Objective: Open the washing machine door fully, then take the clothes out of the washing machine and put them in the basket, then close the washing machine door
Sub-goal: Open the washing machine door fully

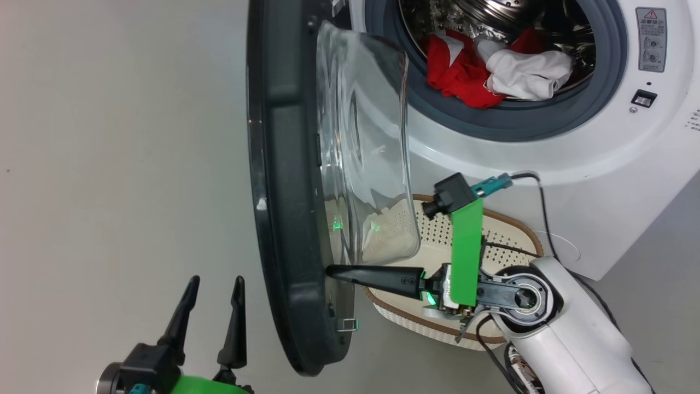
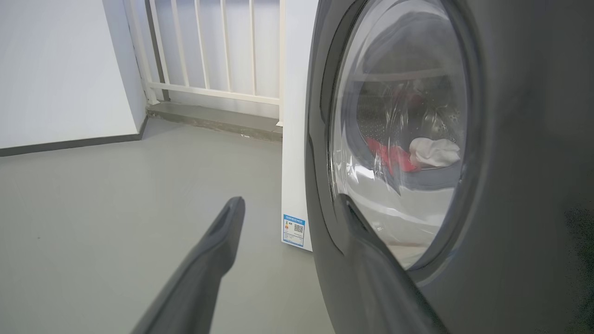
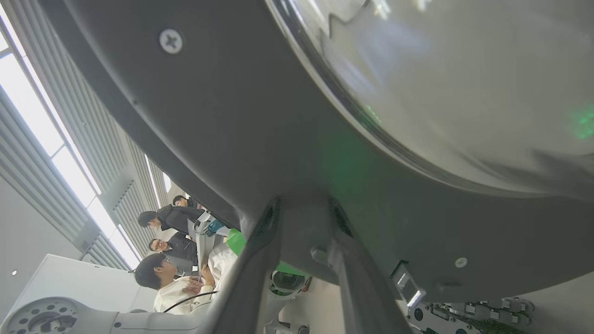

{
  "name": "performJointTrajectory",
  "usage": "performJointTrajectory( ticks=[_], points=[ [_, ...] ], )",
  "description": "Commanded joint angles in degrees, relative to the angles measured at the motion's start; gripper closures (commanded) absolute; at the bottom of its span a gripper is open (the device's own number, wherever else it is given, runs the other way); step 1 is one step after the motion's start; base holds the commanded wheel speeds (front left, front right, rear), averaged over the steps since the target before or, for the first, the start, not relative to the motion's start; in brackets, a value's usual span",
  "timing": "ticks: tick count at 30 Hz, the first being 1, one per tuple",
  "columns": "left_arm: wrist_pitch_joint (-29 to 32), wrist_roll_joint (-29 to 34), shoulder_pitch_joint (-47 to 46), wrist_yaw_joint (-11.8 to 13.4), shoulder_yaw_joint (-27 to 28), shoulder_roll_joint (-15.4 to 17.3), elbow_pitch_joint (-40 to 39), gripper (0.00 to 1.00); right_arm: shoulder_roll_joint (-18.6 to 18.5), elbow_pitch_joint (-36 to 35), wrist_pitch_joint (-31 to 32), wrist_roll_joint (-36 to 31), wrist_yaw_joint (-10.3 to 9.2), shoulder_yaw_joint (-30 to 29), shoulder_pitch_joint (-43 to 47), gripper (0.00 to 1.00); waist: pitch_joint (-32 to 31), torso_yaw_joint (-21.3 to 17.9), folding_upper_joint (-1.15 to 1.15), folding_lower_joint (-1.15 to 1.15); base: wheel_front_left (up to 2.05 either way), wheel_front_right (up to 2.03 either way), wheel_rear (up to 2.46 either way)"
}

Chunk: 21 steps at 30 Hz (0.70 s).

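Floor reads smooth, matt grey in my feeds. I note a white wall with a dark skirting strip at its foot. A white barred railing stands on a low grey step. Slatted windows admit strong daylight, and several people are grouped near them.

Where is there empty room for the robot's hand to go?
The grey floor left of the washing machine door is bare, bordered below by the left gripper. The drum has open space above the clothes. Crowded: the basket, with the door's glass bowl and the right gripper over it.
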Motion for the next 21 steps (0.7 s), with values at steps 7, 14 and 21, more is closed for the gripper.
performJointTrajectory(
  ticks=[7, 14, 21],
  points=[
    [-0.47, -0.1, -2.36, -1.46, 2.37, 0.94, 0.49, 0.0, -2.44, -2.44, -3.7, -3.75, 0.09, -0.48, 3.73, 0.0, -0.74, -1.16, 0.0, 0.0, 0.0, 0.0, 0.0],
    [-0.47, 0.22, -2.68, -1.93, 2.96, 0.94, 1.0, 0.0, -7.0, -2.28, -8.38, -5.76, 0.09, -2.06, 7.68, 0.0, -1.55, -2.21, 0.0, 0.0, 0.0, 0.0, 0.0],
    [-0.47, 0.73, -1.86, -2.28, 3.94, 0.94, 1.09, 0.0, -10.45, -2.63, -14.87, -9.39, 0.09, -1.4, 10.92, 0.0, -2.19, -3.16, 0.0, 0.0, 0.0, 0.0, 0.0]
  ],
)
